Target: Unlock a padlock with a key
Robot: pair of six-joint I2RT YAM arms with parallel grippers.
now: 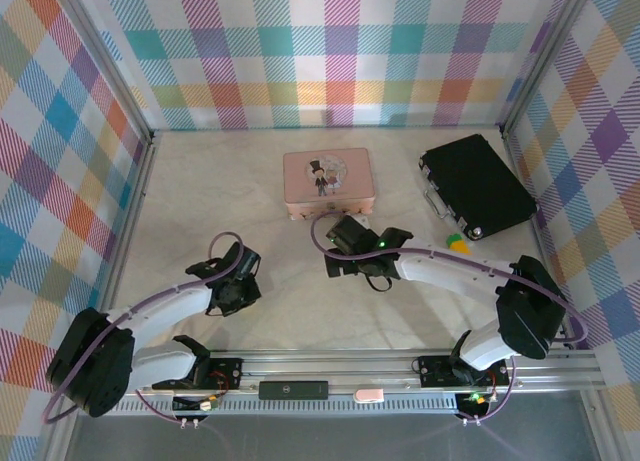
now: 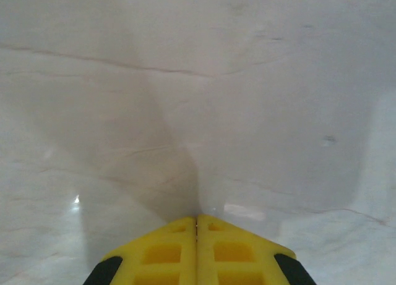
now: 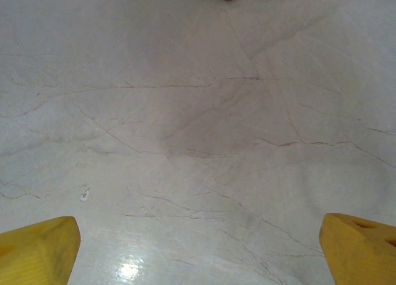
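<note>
While left gripper (image 2: pixel 197 218) is being clenched empty and right gripper (image 3: pixel 198 226) held wide, the key's being hunted imo; spotting it's being needed.

You won't find any wording here that you can actually read. From the top camera, the lid of the pink tin (image 1: pixel 327 182) carries a cartoon of two figures in a pale oval, and any lettering around it is too small to make out. The small black module (image 1: pixel 293 389) on the front rail has a pale mark at its middle, possibly a logo, but it is too small for you to read.
</note>
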